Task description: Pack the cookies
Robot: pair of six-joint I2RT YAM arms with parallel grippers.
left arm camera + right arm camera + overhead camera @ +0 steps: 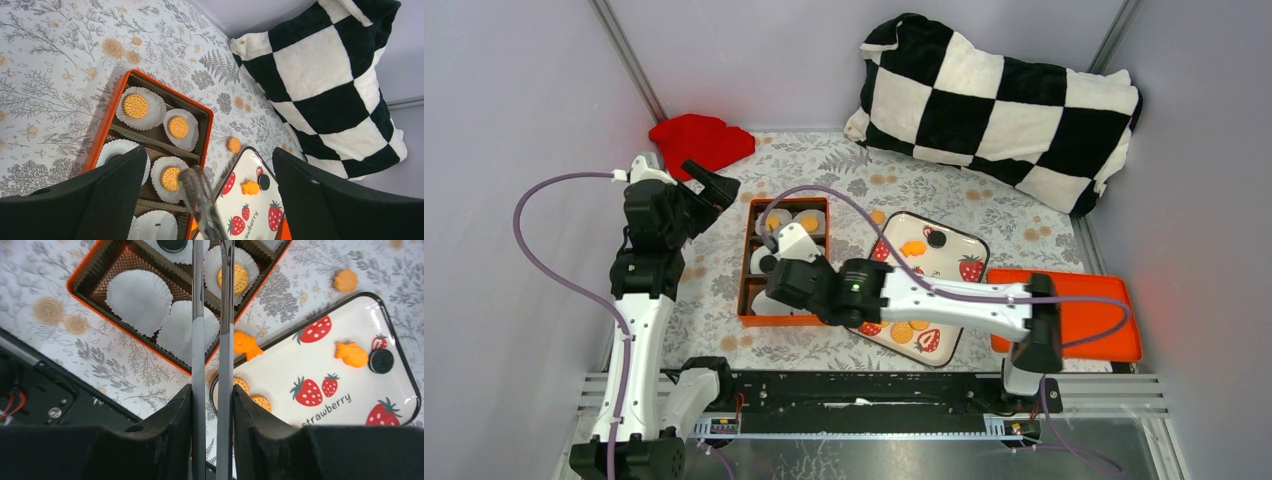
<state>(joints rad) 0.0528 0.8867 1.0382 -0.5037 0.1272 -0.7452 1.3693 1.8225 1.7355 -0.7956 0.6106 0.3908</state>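
Observation:
An orange box [744,272] holds white paper cups. Golden cookies lie in three cups [135,105] [177,126] [170,178], and a black one [172,244] lies in another. More cookies lie on the strawberry tray [980,250]: golden rounds [260,401], an orange fish shape [351,354] and a black one [381,360]. One golden cookie [345,280] lies loose on the cloth. My right gripper [212,390] is shut on metal tongs [197,315] that reach over the box; their tips run out of view. My left gripper [714,185] is open and empty, raised left of the box.
A flat orange lid [1069,315] lies right of the strawberry tray. A red cloth [702,140] sits at the back left and a black-and-white checked pillow [999,105] at the back right. Grey walls close in both sides.

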